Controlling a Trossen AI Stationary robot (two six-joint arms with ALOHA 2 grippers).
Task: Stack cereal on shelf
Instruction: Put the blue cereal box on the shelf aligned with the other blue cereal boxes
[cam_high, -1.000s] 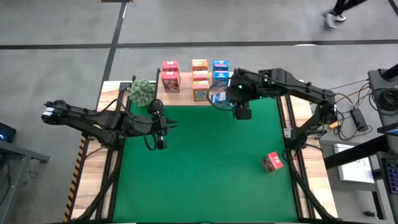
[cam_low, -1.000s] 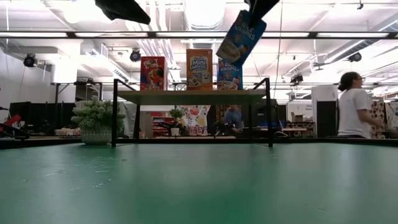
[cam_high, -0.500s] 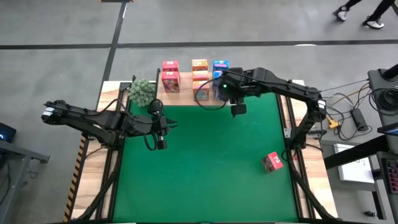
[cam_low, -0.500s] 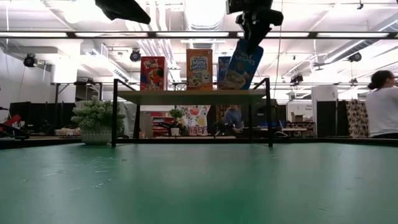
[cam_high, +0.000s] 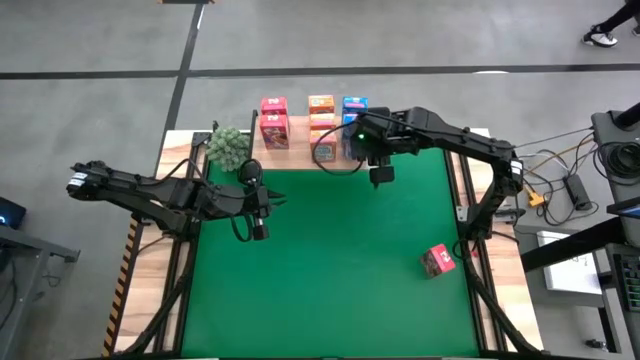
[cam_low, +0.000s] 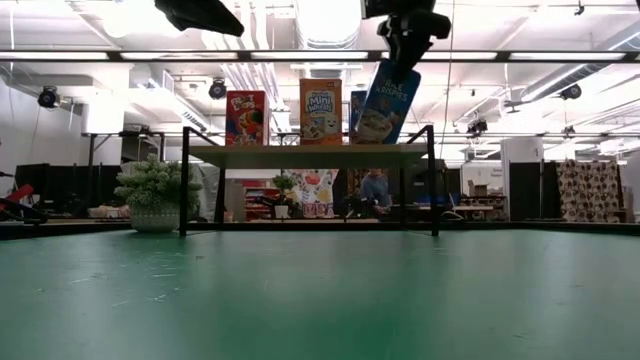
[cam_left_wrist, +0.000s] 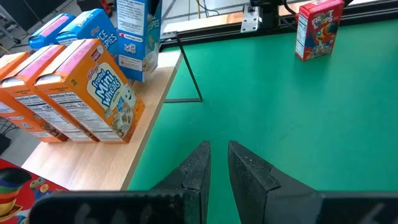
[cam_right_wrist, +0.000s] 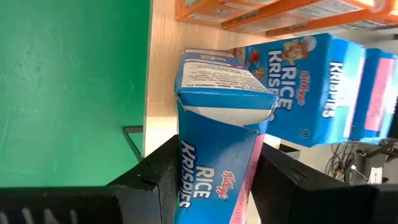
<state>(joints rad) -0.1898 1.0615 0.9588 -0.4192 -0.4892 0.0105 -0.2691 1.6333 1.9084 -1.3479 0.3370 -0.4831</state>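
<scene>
Because it was a thin printed carton, the blue cereal box (cam_right_wrist: 217, 155) looked light and stiff along its edges but easy to dent on its broad faces, with a smooth skin that could slip under a loose grip. It hung tilted in the right gripper (cam_low: 398, 52) near the top centre of the low view, its lower end just above the front edge of the shelf (cam_low: 305, 155) and close to the other blue boxes (cam_right_wrist: 311, 87) already standing there. In the right wrist view the fingers (cam_right_wrist: 158, 168) were clamped on its two broad sides below the flap end, a sensible hold, since the narrow edges resist crushing better than the panel middles. My judgement was that, held high and off-centre, the box could swing or pivot if set down unevenly, so it wanted to be squared upright before release.

On the shelf, in the upper middle of the high view, stood pink-red boxes (cam_high: 273, 120), orange boxes (cam_high: 321, 125) and the blue ones. One more pink-red box (cam_high: 438, 260) stood alone on the green surface (cam_high: 330, 270) toward the lower right of the high view, not yet shelved. A small green plant (cam_high: 228, 148) sat at the shelf's left end.

The left gripper (cam_high: 250, 228) waited over the mat left of centre, its fingers (cam_left_wrist: 196, 168) nearly together and holding nothing.
</scene>
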